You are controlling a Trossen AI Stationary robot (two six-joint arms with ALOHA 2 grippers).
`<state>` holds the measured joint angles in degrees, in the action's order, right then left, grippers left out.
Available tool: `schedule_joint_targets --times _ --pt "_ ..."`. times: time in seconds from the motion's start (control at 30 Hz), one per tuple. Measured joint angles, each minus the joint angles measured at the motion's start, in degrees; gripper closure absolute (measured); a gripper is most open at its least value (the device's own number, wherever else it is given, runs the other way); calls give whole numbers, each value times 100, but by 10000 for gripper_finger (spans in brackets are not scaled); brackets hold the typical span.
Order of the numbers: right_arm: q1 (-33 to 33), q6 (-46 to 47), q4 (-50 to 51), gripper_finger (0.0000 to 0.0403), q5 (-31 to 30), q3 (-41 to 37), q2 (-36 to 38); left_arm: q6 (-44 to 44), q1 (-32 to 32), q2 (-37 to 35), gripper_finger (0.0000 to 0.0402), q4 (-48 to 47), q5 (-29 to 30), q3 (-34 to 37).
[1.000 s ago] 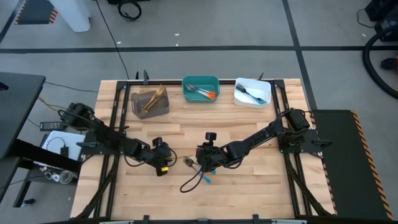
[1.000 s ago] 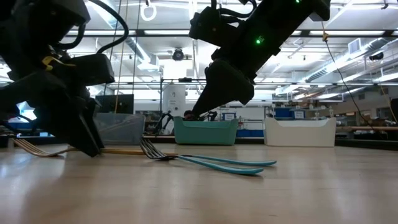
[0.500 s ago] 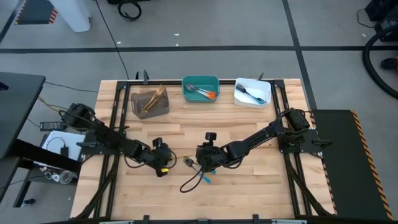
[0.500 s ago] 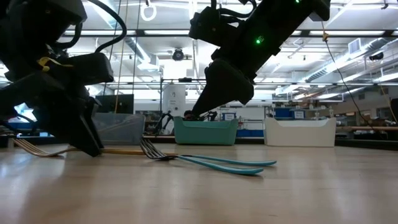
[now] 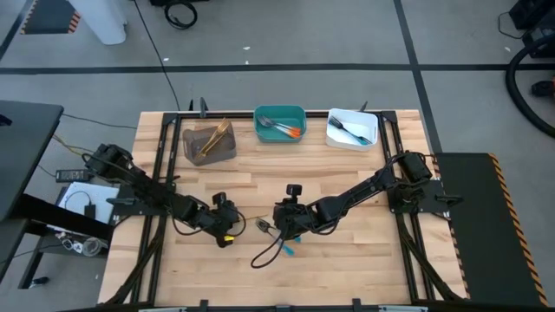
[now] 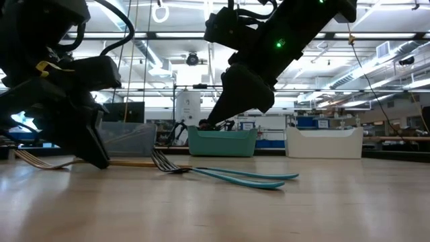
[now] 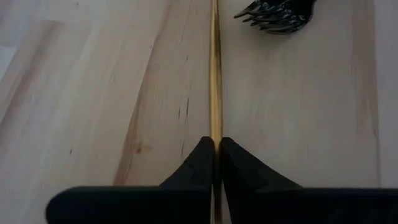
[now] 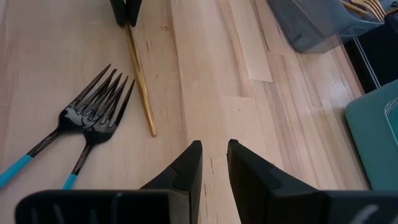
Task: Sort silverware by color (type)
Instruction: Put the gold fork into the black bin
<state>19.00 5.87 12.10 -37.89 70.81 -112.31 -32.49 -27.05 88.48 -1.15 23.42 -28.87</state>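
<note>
Pinching a slim gold utensil handle (image 7: 215, 93), the left gripper (image 7: 214, 163) sits low on the wooden table (image 5: 347, 182), its two dark fingers (image 7: 198, 163) pressed together on the shaft. The gold handle runs straight ahead from the fingertips; its far tip ends beside two dark forks with blue handles (image 8: 87, 121), which lie side by side with tines overlapping, beyond and slightly to one side of that claw. In the low view the gold shaft (image 6: 131, 163) lies flat on the wood beside the left gripper (image 6: 91, 151).

Right gripper (image 8: 212, 163) hovers near the middle of the table, just past the dark forks, fingers (image 8: 186, 165) partly parted with nothing between them; bare wood shows in the gap.

Farther from both claws, along the table's back edge: grey bin (image 5: 194, 149) with gold pieces (image 5: 213, 139), teal bin (image 5: 264, 115) with orange-handled silverware (image 5: 283, 128), white bin (image 5: 336, 133) with dark forks (image 5: 354, 131).
</note>
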Motion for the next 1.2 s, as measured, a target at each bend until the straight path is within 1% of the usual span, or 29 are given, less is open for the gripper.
schedule_joint_targets --times 0.27,0.6,0.93,1.2 --pt "0 13 0 320 2 0 0 -31 22 -313 378 -172 -69 29" --pt "0 17 0 320 4 0 0 -177 224 -782 378 -907 13 32" --pt "0 16 1 320 26 0 0 -112 413 -1506 378 -1471 334 25" --pt "0 20 20 320 26 0 0 -73 413 -1924 378 -1847 845 21"
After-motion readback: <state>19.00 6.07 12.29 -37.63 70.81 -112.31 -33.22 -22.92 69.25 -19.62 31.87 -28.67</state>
